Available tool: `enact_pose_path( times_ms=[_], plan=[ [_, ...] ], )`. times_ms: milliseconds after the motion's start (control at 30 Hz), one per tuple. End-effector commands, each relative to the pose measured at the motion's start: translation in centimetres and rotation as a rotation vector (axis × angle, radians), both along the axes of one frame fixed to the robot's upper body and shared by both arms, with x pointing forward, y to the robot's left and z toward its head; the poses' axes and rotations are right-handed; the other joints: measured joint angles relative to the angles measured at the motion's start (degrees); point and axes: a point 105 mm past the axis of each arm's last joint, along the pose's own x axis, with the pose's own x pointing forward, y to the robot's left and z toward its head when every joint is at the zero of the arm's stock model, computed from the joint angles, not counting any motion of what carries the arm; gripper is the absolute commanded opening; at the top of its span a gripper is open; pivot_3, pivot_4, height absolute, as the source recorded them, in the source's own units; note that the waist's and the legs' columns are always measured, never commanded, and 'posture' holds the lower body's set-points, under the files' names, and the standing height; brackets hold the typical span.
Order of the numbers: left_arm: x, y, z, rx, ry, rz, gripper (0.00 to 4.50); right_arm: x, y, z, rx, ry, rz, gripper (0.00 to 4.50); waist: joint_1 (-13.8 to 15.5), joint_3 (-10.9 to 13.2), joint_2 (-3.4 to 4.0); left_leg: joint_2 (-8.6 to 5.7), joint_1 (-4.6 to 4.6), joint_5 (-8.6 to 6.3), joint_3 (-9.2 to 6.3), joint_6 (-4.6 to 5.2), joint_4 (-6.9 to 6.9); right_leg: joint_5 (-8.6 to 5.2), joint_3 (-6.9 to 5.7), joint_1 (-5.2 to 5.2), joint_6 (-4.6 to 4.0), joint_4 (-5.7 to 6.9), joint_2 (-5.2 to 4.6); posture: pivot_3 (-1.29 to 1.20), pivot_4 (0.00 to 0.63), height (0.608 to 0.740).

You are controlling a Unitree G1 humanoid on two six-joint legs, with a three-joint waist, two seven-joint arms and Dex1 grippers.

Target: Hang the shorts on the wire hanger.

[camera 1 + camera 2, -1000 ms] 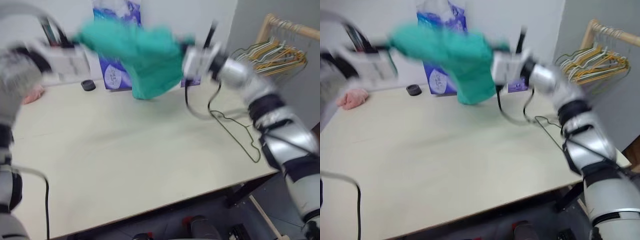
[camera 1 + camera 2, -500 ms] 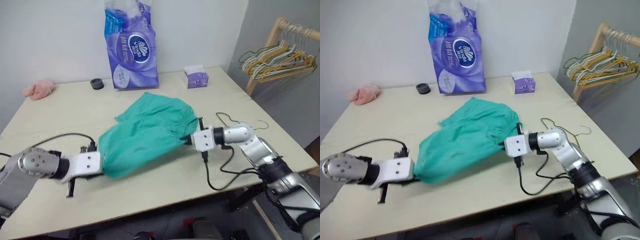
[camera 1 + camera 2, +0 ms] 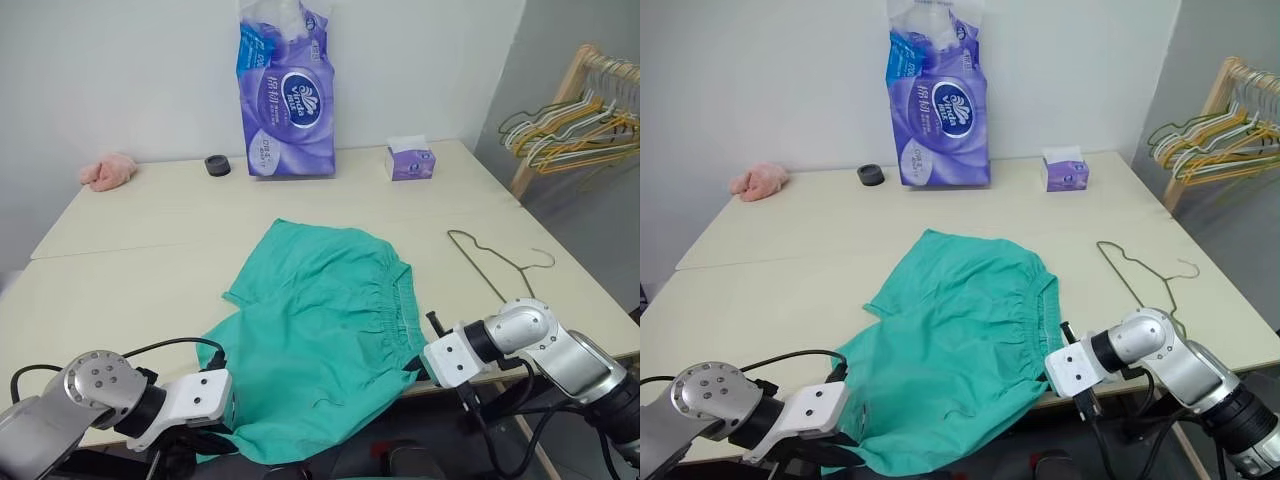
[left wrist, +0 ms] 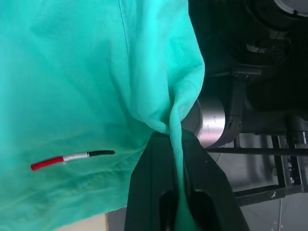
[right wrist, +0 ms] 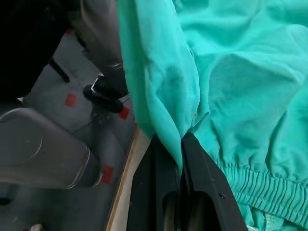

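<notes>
The left end effector (image 4: 179, 144) is closed on a pinched fold of the shorts (image 3: 320, 330) at their near left corner, by the front edge of the counter (image 3: 130, 270). The right end effector (image 5: 180, 144) is closed on the fabric at the near right corner, just below the gathered waistband, also at the front edge. The shorts lie spread flat on the counter between the two end effectors, with their near hem hanging slightly over the front edge.

The wire hanger (image 3: 497, 268) lies flat on the counter to the right of the shorts, apart from them, its hook toward the right edge. Along the far side stand a purple tissue pack (image 3: 289, 95), a small purple tissue box (image 3: 411, 160), a black ring-shaped object (image 3: 217, 165) and a pink fluffy cloth (image 3: 108, 172), all well apart from the shorts. A wooden rack with bunched coloured hangers (image 3: 575, 125) stands off the counter to the right.

Bare counter surface lies between the shorts and the far items, and between the shorts and the left edge. Cables (image 3: 170, 347) trail from both arms near the front edge.
</notes>
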Motion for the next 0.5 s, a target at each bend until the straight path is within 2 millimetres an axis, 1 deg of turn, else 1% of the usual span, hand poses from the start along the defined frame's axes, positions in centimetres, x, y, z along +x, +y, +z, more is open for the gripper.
enact_pose_path(
  times_ms=[33, 167, 200, 267, 367, 500],
  plan=[
    [-0.3, -0.2, -0.1, -0.010, -0.017, -0.023, 0.00, 0.2, 0.4, 0.9, 0.008, -0.037, 0.016, 0.04, 0.1, 0.0, 0.00, 0.00, 0.01, 0.00, 0.02, -0.01, 0.00, 0.00, 0.01, 0.00, 0.00, -0.01, 0.00, -0.10, 0.000, 0.740],
    [-0.9, -0.3, -0.4, -0.026, 0.015, -0.005, 0.00, -0.4, 0.1, 1.1, -0.012, 0.006, 0.038, 0.04, 0.3, 0.0, 0.00, 0.00, 0.00, -0.02, 0.04, -0.02, 0.00, 0.00, 0.03, 0.00, -0.01, -0.03, 0.00, -0.10, 0.000, 0.740],
    [-1.1, -0.2, -0.6, -0.026, 0.026, -0.003, 0.47, -0.5, -0.2, 1.2, -0.031, 0.009, 0.043, 0.21, 0.4, 0.0, -0.01, 0.01, 0.00, -0.02, 0.05, -0.02, 0.00, 0.00, 0.02, 0.01, -0.01, -0.03, 0.00, -0.10, 0.000, 0.740],
    [-1.0, -0.2, -0.6, -0.027, 0.026, -0.002, 0.90, -0.6, -0.6, 1.8, -0.056, 0.011, 0.046, 0.65, 0.5, 0.0, -0.01, 0.01, 0.00, -0.02, 0.04, -0.02, 0.01, 0.00, 0.02, 0.02, 0.00, -0.04, 0.00, -0.10, 0.000, 0.740],
    [-0.6, -0.4, -0.3, -0.045, 0.018, 0.002, 1.78, -0.7, -0.6, 2.9, -0.041, 0.015, 0.036, 1.62, 0.6, 0.0, -0.02, 0.01, 0.01, -0.02, 0.04, -0.02, 0.02, -0.02, 0.01, 0.06, 0.02, -0.08, 0.00, -0.10, 0.000, 0.740],
    [0.0, -0.8, -0.1, -0.066, 0.000, 0.011, 2.97, -0.7, -0.7, 3.9, -0.023, 0.018, 0.019, 3.02, 0.6, 0.0, -0.03, 0.05, 0.14, -0.02, 0.05, -0.02, 0.00, -0.08, -0.01, 0.19, 0.06, -0.11, 0.02, -0.11, 0.000, 0.740]
  ],
)
